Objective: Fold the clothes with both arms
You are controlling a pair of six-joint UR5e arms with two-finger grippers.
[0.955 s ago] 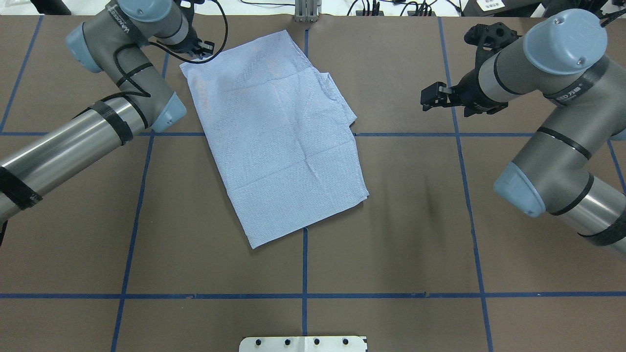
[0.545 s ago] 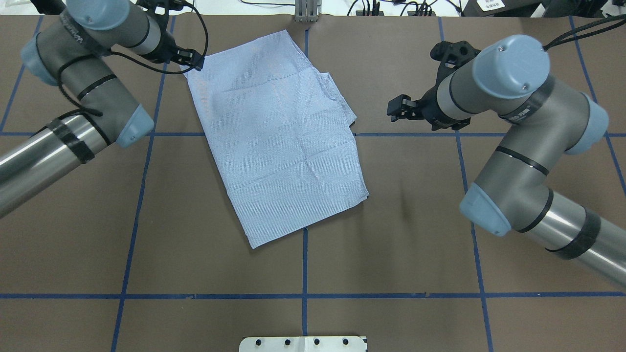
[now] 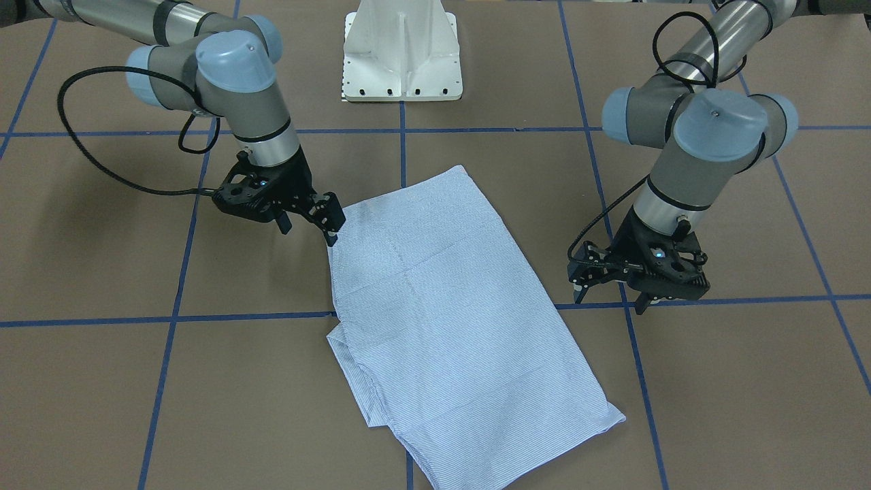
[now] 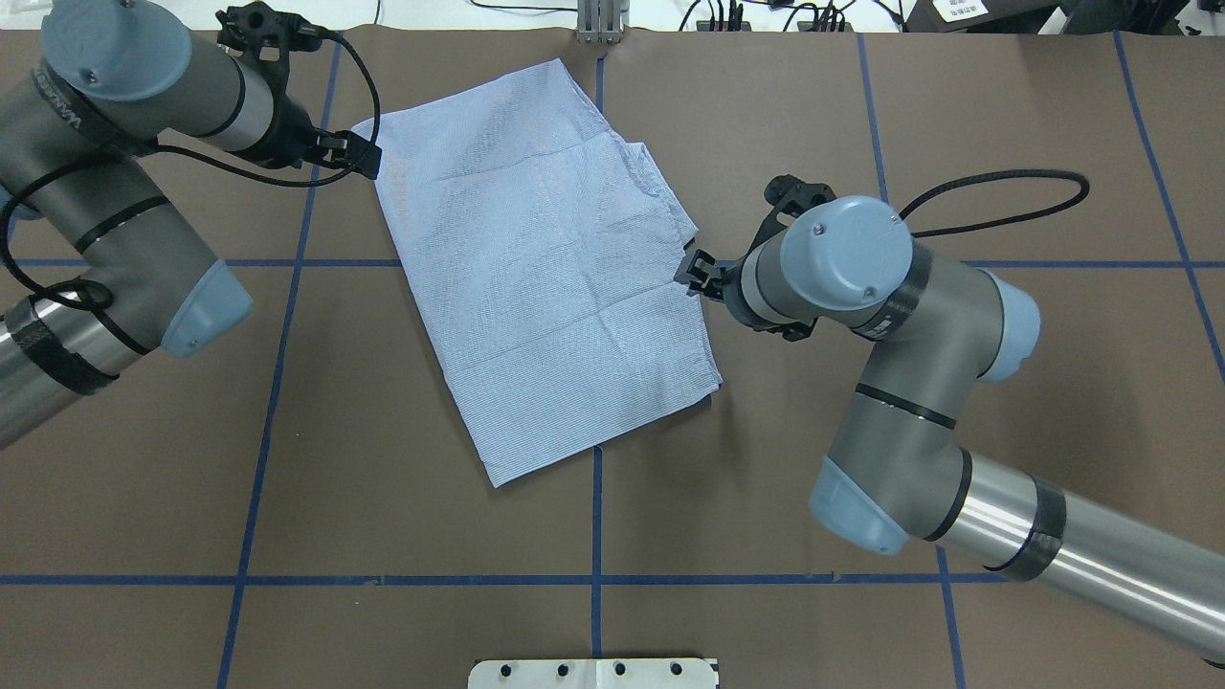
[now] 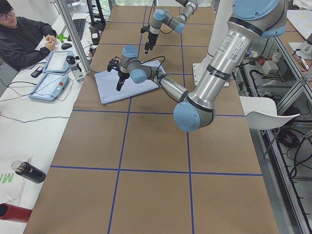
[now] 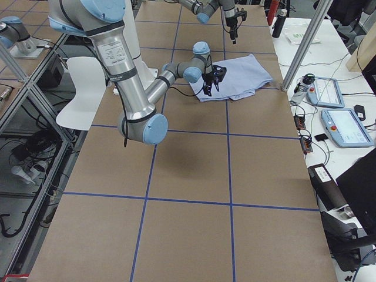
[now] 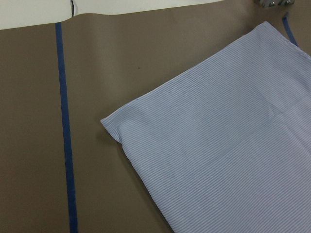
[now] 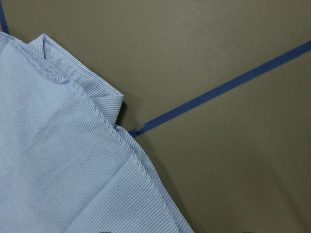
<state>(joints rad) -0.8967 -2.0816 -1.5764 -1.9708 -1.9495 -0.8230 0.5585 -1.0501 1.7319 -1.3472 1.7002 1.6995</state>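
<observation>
Overhead exterior: shirt [image 4: 545, 287] folded to a panel, final folds judged pending; left gripper [image 4: 362, 156], right gripper [image 4: 691, 271] both spread, empty.

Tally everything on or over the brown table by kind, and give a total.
Light blue striped folded shirt: 1
Silver-grey jointed robot arms: 2
Black two-finger claws: 2
White metal pedestal base: 1
Total: 6

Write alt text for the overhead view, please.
A folded light blue striped shirt lies on a brown table gridded with blue tape. The left claw is near its far left corner, the right claw by its right edge.
</observation>
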